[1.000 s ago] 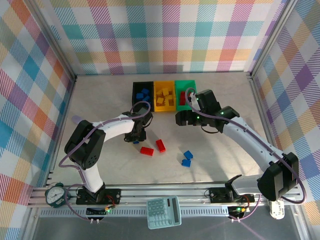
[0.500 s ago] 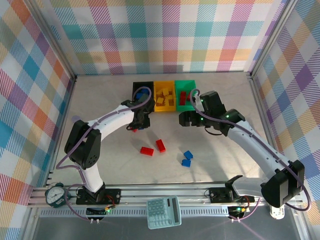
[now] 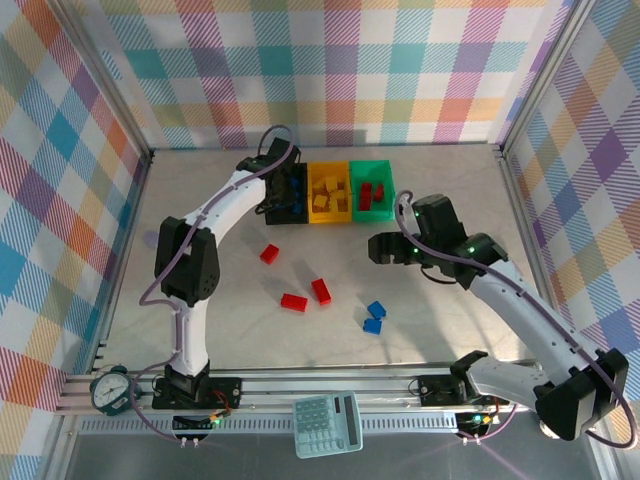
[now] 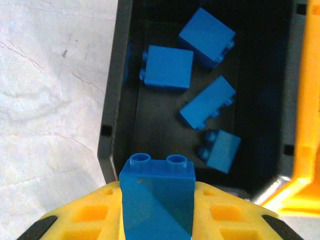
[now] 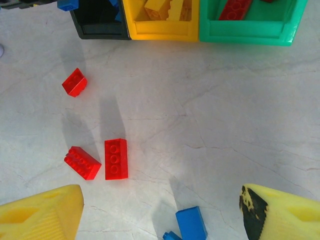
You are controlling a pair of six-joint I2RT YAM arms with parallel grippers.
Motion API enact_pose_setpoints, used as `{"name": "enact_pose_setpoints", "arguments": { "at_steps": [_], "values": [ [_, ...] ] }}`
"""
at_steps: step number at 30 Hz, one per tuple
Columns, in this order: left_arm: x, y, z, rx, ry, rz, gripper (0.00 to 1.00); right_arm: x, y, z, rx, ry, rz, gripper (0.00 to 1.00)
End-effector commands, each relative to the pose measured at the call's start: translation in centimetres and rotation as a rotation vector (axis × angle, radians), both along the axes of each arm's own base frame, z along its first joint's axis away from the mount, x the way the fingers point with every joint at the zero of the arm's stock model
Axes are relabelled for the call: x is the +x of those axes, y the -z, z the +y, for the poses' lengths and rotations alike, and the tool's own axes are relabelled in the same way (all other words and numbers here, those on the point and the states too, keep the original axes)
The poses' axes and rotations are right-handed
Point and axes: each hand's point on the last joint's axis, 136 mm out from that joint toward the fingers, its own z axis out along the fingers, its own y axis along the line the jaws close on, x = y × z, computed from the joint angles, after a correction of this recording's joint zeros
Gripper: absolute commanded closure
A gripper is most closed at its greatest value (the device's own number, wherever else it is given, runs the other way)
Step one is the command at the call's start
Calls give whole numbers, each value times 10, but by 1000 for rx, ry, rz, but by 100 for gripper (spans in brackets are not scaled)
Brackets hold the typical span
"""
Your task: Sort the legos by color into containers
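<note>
The left gripper point(image 4: 157, 202) is clamped on a blue brick point(image 4: 157, 182), studs pointing ahead, just above the near wall of the black bin point(image 4: 107, 100), where four other blue bricks point(image 4: 167, 67) lie. Joined to it are the yellow bin point(image 5: 160, 35), holding yellow bricks point(image 5: 167, 7), and the green bin point(image 5: 245, 32), holding what look like red ones, cut off by the frame. The right gripper point(image 5: 161, 212) hangs with jaws spread wide and empty above the table point(image 5: 225, 125), where three red bricks point(image 5: 116, 159) and two loose blue bricks point(image 3: 376, 309) lie.
</note>
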Motion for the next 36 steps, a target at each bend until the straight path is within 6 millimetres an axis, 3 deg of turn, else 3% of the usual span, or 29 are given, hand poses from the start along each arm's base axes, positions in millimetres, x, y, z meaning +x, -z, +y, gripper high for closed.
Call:
{"name": "enact_pose_setpoints", "arguments": {
  "at_steps": [1, 13, 21, 27, 31, 36],
  "values": [
    [19, -4, 4, 40, 17, -56, 71, -8, 1, -10, -9, 29, 13, 18],
    [48, 5, -1, 77, 43, -105, 71, -15, -1, -16, -12, 43, 11, 18],
    [49, 9, 5, 115, 29, -93, 52, -14, 0, -16, -16, 41, 13, 17],
    [48, 2, 6, 115, 31, -104, 47, -13, 3, -14, -17, 38, 22, 17],
    [44, -14, 5, 87, 34, -121, 46, -16, 19, -17, -44, 45, 66, 18],
    [28, -34, 6, 41, 17, -117, 45, -35, 60, -16, -54, 37, 182, 20]
  ]
}}
